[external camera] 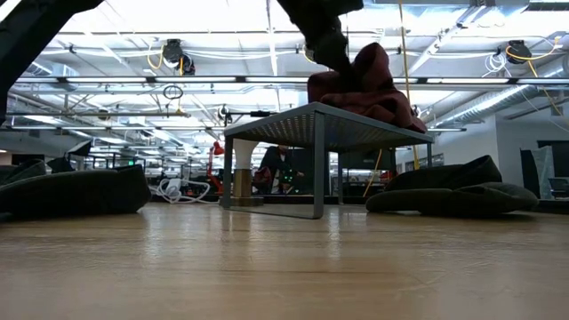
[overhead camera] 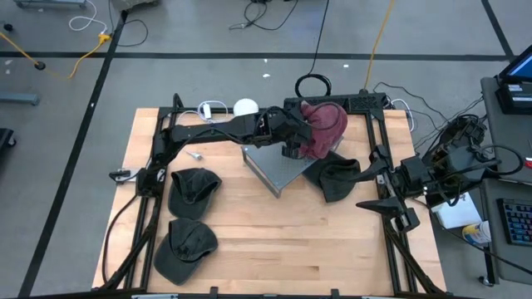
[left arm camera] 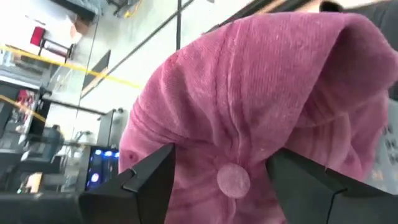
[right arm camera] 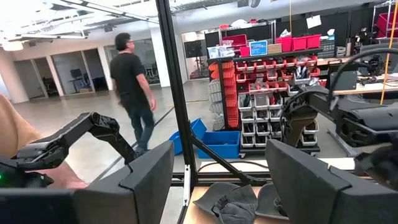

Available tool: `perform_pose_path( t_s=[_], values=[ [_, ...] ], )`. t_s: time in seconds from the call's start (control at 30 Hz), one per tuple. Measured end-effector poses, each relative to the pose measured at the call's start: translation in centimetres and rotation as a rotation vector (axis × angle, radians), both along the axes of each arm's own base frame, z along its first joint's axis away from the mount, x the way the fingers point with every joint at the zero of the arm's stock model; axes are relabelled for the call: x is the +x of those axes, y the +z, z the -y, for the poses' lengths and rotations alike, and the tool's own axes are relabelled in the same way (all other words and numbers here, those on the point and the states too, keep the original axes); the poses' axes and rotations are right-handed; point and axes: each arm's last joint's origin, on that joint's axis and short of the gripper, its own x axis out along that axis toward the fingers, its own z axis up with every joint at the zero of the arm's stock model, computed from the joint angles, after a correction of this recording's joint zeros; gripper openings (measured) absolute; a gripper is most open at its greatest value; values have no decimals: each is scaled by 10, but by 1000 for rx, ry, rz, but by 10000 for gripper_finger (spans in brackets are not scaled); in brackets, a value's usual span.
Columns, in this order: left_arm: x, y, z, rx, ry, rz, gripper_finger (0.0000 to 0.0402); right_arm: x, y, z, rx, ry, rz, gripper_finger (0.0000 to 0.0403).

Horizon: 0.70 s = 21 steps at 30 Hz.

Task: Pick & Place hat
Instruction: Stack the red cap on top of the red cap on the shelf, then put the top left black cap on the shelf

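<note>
Left hand point(left arm camera: 217, 180) open over maroon hat point(left arm camera: 261, 93)

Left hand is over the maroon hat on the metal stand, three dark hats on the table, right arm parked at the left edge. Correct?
One slip: the right arm is parked at the table's right edge, not the left, as the high view shows. The rest holds: the left hand is over the maroon hat on the metal stand, with three dark hats on the table.
</note>
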Motion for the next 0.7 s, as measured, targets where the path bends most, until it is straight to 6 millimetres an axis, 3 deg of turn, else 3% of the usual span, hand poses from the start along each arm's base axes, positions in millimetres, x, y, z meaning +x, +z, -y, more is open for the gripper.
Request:
perform_pose_path(
  t_s=[0.4, 0.53, 0.7],
  values=[
    [-16, 14, 31, -87, 198, 65, 253, 0, -1, 0, -6, -2, -6, 247],
    [-27, 20, 40, -107, 283, 68, 253, 0, -1, 0, -6, -2, -10, 247],
    [-47, 24, 51, -256, 379, 60, 253, 1, -4, -1, -23, -2, -33, 247]
  ],
)
